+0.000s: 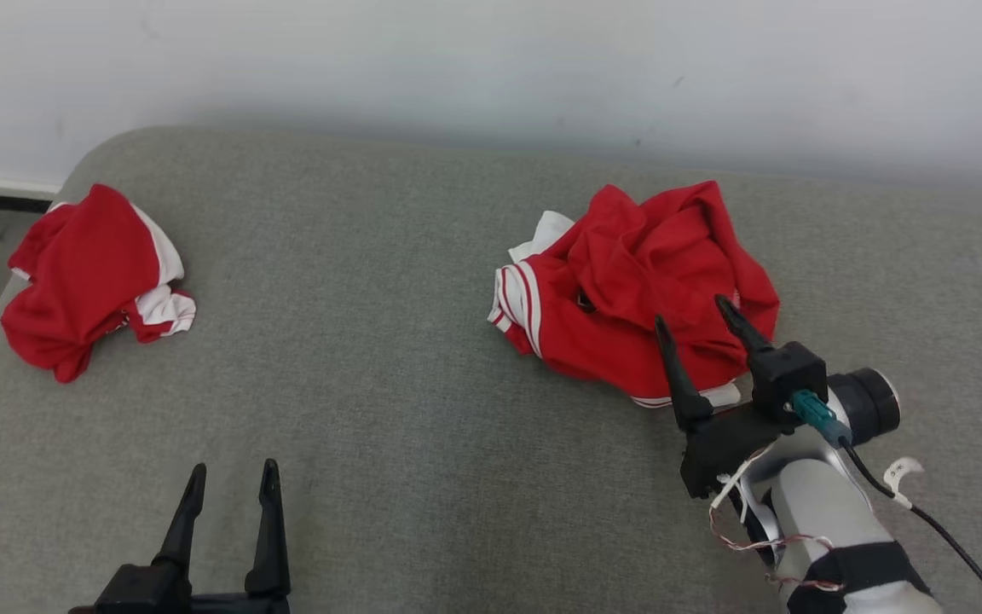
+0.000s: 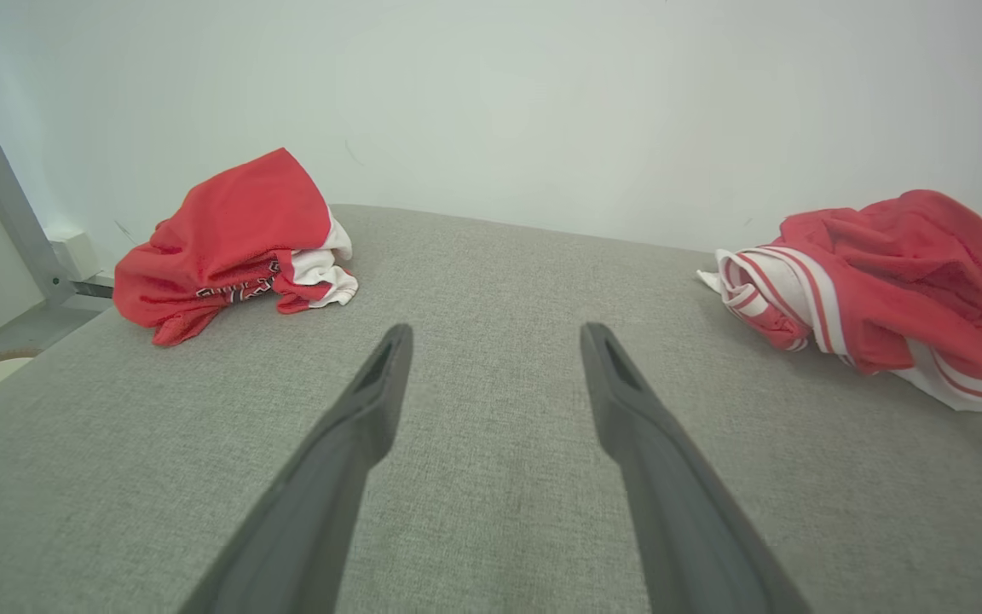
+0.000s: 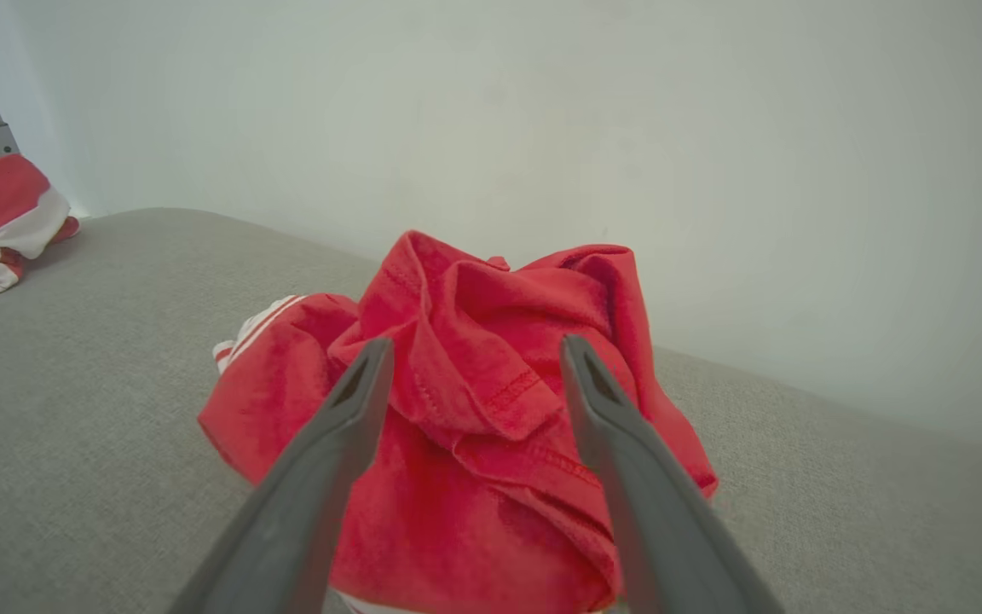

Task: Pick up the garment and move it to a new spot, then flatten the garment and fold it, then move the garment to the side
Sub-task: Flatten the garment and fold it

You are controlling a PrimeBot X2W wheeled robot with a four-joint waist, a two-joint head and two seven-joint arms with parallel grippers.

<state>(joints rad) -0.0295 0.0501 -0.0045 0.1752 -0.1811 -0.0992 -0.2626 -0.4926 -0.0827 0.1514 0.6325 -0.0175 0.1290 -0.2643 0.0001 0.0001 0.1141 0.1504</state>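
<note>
Over the garment (image 1: 644, 281) — right hand (image 1: 690, 310) spread wide.

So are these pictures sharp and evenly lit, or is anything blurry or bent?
Head view: soft even light, no glare, faint shadow beneath the right-hand red garment on the grey surface. Left wrist view: the left gripper looms large and soft-edged, a wide-angle effect. Right wrist view: the right gripper is blurred up close; the garment looks sharp, the surface's far edge tilts.
</note>
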